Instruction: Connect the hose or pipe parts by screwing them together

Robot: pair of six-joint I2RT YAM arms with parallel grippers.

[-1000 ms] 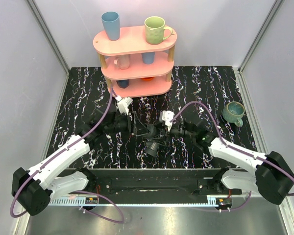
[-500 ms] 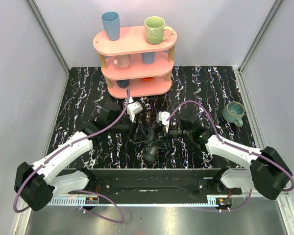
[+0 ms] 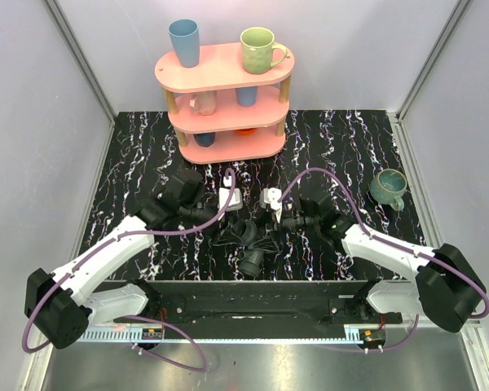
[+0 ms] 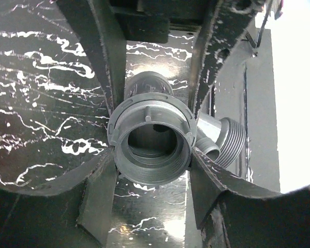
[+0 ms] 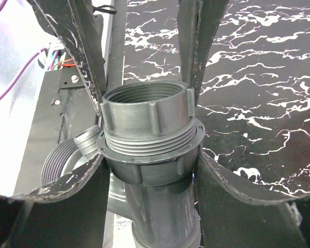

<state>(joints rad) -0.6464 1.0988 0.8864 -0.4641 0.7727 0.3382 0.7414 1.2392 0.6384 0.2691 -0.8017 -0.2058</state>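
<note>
The hose or pipe parts [image 3: 248, 237] form a dark grey T-shaped fitting held just above the table's middle, its side branch [image 3: 251, 262] pointing at the near edge. My left gripper [image 3: 231, 223] is shut on the threaded end ring [image 4: 151, 138], seen end-on in the left wrist view between my left gripper [image 4: 152, 157] fingers. From the opposite side, my right gripper [image 3: 268, 227] is shut on the ribbed collar [image 5: 147, 173] below that ring [image 5: 144, 111]; the right gripper [image 5: 150, 163] fingers press both its sides. The ribbed side branch [image 5: 62, 157] shows beside it.
A pink three-tier shelf [image 3: 226, 73] with cups and a green mug [image 3: 259, 49] stands at the back. A teal mug [image 3: 388, 186] sits at the right of the black marbled table [image 3: 130, 171]. A black rail [image 3: 253, 297] runs along the near edge.
My left arm has swung right and its wrist has turned around the end ring. The right gripper shifted slightly left, and the fitting moved a little with both.
</note>
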